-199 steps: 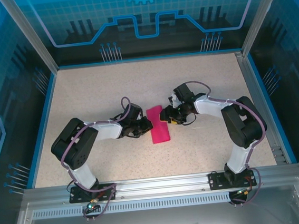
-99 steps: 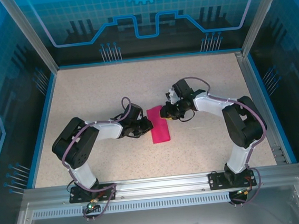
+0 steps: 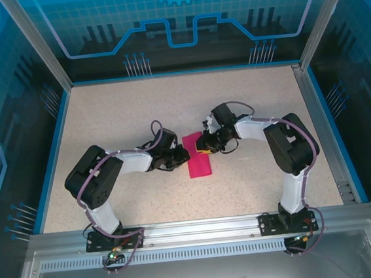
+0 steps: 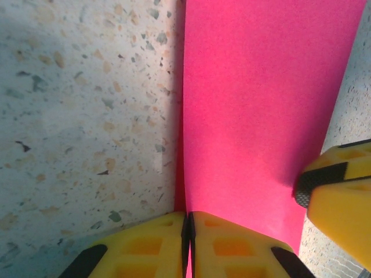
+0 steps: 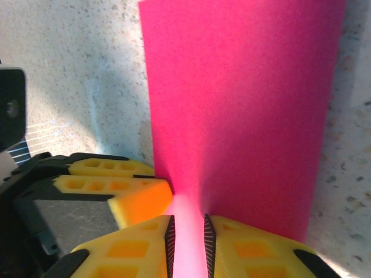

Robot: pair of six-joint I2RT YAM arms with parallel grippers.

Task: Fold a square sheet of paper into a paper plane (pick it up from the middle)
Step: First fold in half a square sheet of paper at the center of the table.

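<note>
The magenta paper [image 3: 199, 161], folded into a long narrow rectangle, lies flat mid-table between the two arms. My left gripper [image 3: 185, 155] is at its left long edge. In the left wrist view the jaws [image 4: 189, 223] are pressed together on that edge of the paper [image 4: 261, 104], with a pink sliver between them. My right gripper [image 3: 202, 145] is at the paper's far right side. In the right wrist view it [image 5: 186, 231] is still part open over the paper [image 5: 243, 98]. The two grippers nearly touch.
Speckled beige table [image 3: 124, 112] with a blue rim and clear walls around it. An aluminium rail [image 3: 194, 230] runs along the near edge, carrying both arm bases. The right finger [image 4: 339, 194] shows in the left wrist view, and the left fingers [image 5: 116, 185] show in the right wrist view.
My right gripper has shifted slightly to the left over the paper and partly closed. The left gripper and the paper have stayed put.
</note>
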